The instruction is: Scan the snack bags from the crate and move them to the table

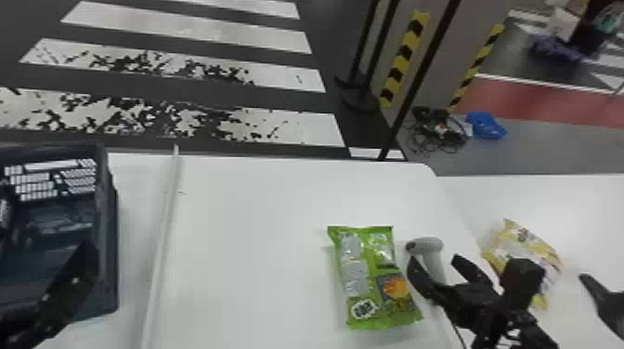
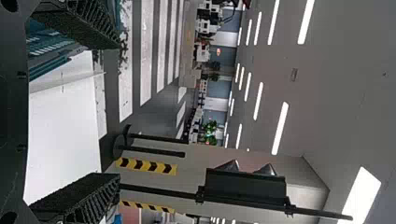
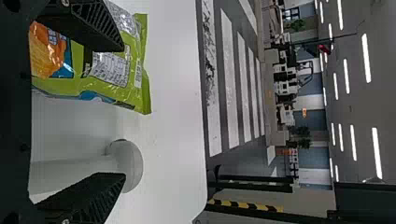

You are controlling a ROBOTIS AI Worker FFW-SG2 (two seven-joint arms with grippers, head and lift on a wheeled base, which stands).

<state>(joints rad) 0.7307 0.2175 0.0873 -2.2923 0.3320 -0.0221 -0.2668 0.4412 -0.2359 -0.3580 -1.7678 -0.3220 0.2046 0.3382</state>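
Green snack bag (image 1: 367,278) | glossy crinkled film, on smooth white table (image 1: 250,209) | right gripper (image 1: 434,259) at its 3 o'clock, spread wide, empty | left gripper (image 1: 69,287) at its 9 o'clock, likewise spread, empty

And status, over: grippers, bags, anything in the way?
Left gripper open, empty; right gripper open, empty. Green bag on table, yellow-white bag farther right. Scanner beside green bag, possibly obstructing.
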